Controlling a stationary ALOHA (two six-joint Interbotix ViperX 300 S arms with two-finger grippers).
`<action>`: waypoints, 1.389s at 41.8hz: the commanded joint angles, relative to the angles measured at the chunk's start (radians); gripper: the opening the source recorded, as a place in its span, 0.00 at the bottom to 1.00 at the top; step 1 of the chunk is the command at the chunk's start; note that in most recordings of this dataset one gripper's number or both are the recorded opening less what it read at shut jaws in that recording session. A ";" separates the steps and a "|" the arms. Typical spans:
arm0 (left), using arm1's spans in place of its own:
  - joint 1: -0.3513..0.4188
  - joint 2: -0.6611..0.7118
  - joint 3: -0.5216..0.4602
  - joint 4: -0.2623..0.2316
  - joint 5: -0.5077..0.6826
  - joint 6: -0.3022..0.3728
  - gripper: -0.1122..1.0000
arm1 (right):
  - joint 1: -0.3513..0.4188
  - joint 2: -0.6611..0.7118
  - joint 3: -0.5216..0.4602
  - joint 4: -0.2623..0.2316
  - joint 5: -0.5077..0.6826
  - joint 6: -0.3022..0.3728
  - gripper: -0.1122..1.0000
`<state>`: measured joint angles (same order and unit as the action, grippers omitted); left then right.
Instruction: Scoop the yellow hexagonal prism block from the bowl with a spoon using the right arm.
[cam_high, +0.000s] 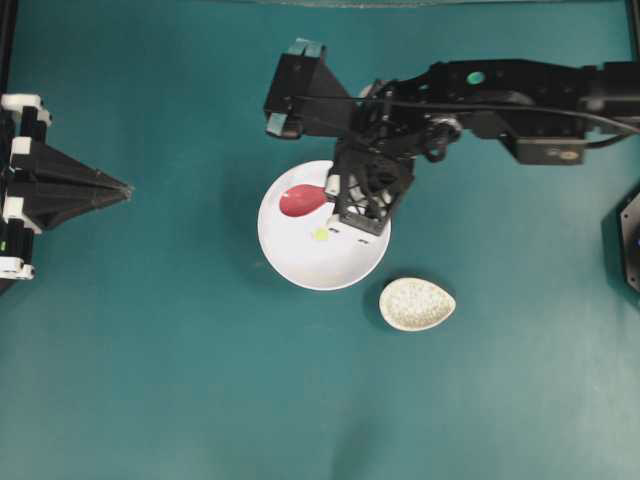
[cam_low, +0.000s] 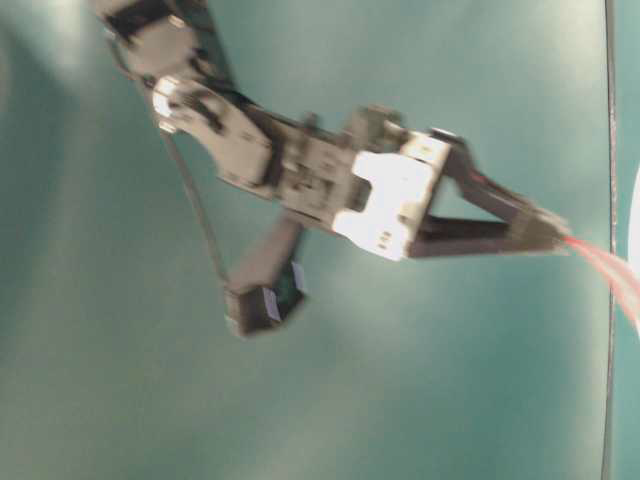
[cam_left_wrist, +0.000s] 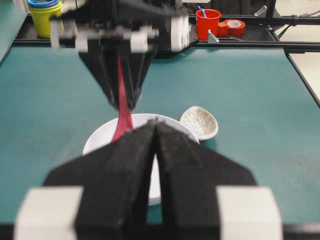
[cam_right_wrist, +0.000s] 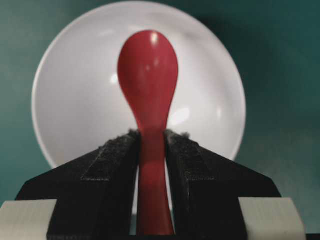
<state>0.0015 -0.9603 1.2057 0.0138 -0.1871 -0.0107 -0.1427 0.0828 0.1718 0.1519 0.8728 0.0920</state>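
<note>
The white bowl (cam_high: 300, 262) sits mid-table, with the tiny yellow hexagonal prism block (cam_high: 320, 234) lying on its floor. My right gripper (cam_high: 333, 188) reaches in from the right and is shut on the handle of the pink-red spoon (cam_high: 299, 200). The spoon's scoop hangs over the bowl's far-left part, just up and left of the block. In the right wrist view the spoon (cam_right_wrist: 148, 75) runs from the gripper (cam_right_wrist: 151, 135) out over the bowl (cam_right_wrist: 75, 100), and the block is hidden there. My left gripper (cam_high: 125, 188) rests at the left edge, shut (cam_left_wrist: 156, 122) and holding nothing.
A speckled beige oval spoon rest (cam_high: 417, 304) lies just right of and below the bowl. Beyond the table's far edge stand stacked yellow and blue cups (cam_left_wrist: 44, 12), a red cup (cam_left_wrist: 207, 22) and a roll of red tape (cam_left_wrist: 234, 26).
</note>
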 joint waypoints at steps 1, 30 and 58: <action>0.000 0.009 -0.006 0.002 -0.005 -0.002 0.10 | 0.002 -0.048 -0.017 0.002 0.043 0.003 0.32; 0.000 0.009 -0.006 0.002 -0.011 -0.003 0.10 | 0.028 -0.040 0.097 0.003 0.120 0.011 0.32; 0.000 0.009 -0.006 0.002 -0.012 -0.003 0.10 | 0.040 0.023 0.110 0.003 -0.009 0.028 0.32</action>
<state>0.0015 -0.9603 1.2072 0.0123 -0.1902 -0.0123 -0.1074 0.1197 0.2899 0.1519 0.8866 0.1212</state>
